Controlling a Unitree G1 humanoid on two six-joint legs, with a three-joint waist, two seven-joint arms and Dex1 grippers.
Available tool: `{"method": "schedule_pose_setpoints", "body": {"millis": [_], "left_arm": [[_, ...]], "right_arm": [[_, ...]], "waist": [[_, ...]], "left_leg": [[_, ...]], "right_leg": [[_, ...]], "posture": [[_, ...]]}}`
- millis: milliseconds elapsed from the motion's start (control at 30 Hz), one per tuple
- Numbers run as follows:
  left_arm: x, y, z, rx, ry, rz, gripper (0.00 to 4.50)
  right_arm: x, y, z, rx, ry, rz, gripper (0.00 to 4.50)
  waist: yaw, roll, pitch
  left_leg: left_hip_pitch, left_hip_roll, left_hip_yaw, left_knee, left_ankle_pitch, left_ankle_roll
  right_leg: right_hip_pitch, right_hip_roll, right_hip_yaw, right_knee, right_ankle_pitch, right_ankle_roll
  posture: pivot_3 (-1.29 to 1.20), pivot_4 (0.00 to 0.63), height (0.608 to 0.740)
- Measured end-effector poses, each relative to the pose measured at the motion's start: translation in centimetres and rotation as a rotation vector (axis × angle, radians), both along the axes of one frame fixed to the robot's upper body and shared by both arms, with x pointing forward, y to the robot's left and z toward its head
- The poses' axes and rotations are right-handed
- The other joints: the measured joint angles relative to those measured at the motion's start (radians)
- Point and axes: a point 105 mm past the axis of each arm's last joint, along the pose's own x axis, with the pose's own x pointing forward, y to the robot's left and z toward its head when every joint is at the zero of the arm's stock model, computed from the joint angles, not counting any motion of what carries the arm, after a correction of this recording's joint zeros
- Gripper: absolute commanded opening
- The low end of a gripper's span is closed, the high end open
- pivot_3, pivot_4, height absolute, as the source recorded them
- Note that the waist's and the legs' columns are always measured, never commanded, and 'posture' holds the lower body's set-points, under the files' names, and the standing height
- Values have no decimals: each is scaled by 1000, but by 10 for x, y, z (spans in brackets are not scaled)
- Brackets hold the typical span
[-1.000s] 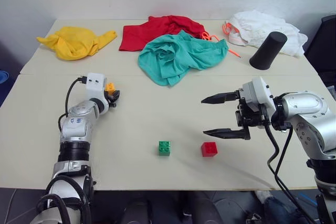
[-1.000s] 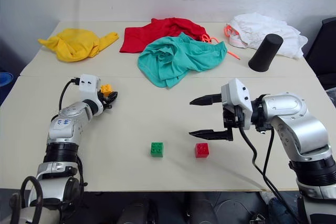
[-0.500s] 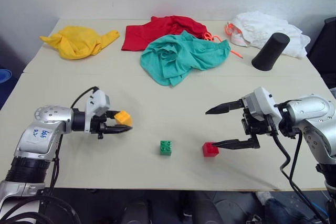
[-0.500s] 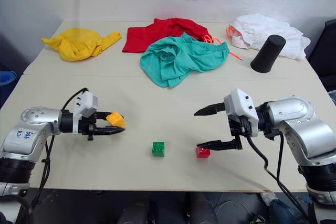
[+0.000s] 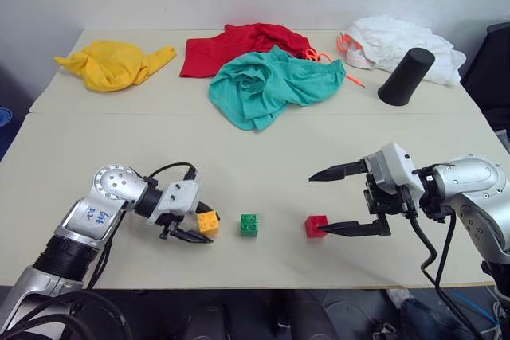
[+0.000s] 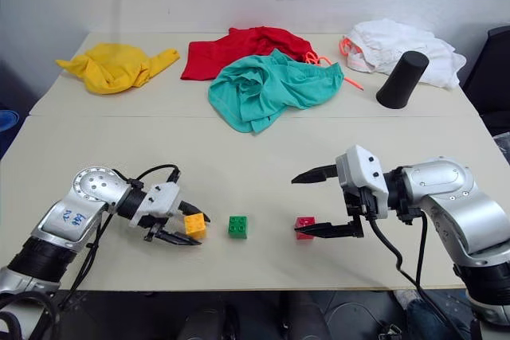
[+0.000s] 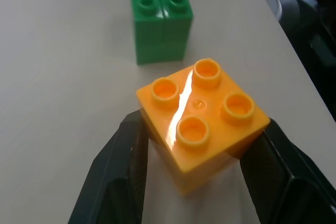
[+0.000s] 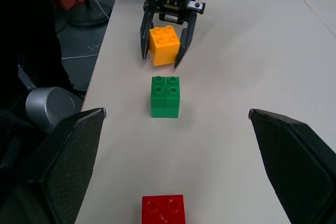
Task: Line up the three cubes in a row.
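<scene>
The task is judged to be close to done. The green cube [image 5: 249, 224] and the red cube [image 5: 317, 226] are set on the table [image 5: 255, 149] near its front edge, a little apart, and the orange-yellow cube [image 5: 207, 222] is held just beside the green one on its far side from the red, so that all three are seen roughly in one line across the table (the right wrist view shows them one behind another, nearly straight). What is left, as it may be judged, is for the orange-yellow cube to be set down and released, and perhaps for the spacing to be evened out; whether its underside is already resting on the table cannot be told. The left gripper [image 5: 194, 228] is closed on the orange-yellow cube, one black finger pressed to each of two opposite sides, studs upward, as is plain in the left wrist view. The right gripper [image 5: 343, 201] is held with its fingers spread wide and nothing between them; its lower finger is seen close to the red cube, though contact cannot be made out. The cloths and the black cylinder [image 5: 406, 76] at the back of the table are left well apart from the row.
</scene>
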Motion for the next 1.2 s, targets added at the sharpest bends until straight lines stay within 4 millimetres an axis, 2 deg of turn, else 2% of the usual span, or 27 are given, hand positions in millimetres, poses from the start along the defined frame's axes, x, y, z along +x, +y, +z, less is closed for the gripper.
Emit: {"method": "schedule_pose_setpoints", "body": {"millis": [200,400,900,1000,1033,1167,1200], "left_arm": [[-1,5,-6,0,-34,-72,2078],[10,17,-5,-25,-122,-81,2078],[18,22,-5,-45,-169,-129,2078],[20,23,-5,-42,-146,-110,3139],[20,24,-5,-42,-141,-104,3216],[23,29,-4,-27,-109,-64,4343],[23,31,-3,-20,-101,-53,4453]], "right_arm": [[-1,-2,0,-10,1,-9,4500],[-4,-9,-1,-47,10,-7,4500],[-12,-14,-4,-79,16,19,4500],[-13,-11,-2,-74,11,17,4500],[-13,-11,-2,-72,12,14,4500],[-13,-12,0,-62,3,-2,4500],[-12,-12,1,-61,1,-4,4500]], "waist": [[1,0,0],[0,0,0],[-2,0,0],[-1,0,0],[-1,0,0],[-5,0,0],[-6,0,0]], "left_leg": [[0,0,0,0,0,0],[0,0,0,0,0,1],[0,0,0,0,0,1],[1,0,0,0,0,1],[1,0,0,0,0,1],[1,1,0,0,0,1],[1,1,0,0,0,1]], "right_leg": [[0,0,0,0,0,0],[0,0,0,0,0,0],[0,0,0,0,0,0],[0,0,0,0,0,0],[0,0,0,0,0,0],[0,1,0,0,0,0],[0,1,0,0,0,0]], "posture": [[0,150,740],[0,150,740],[0,150,740],[0,150,740],[0,150,740],[0,150,740],[0,150,740]]}}
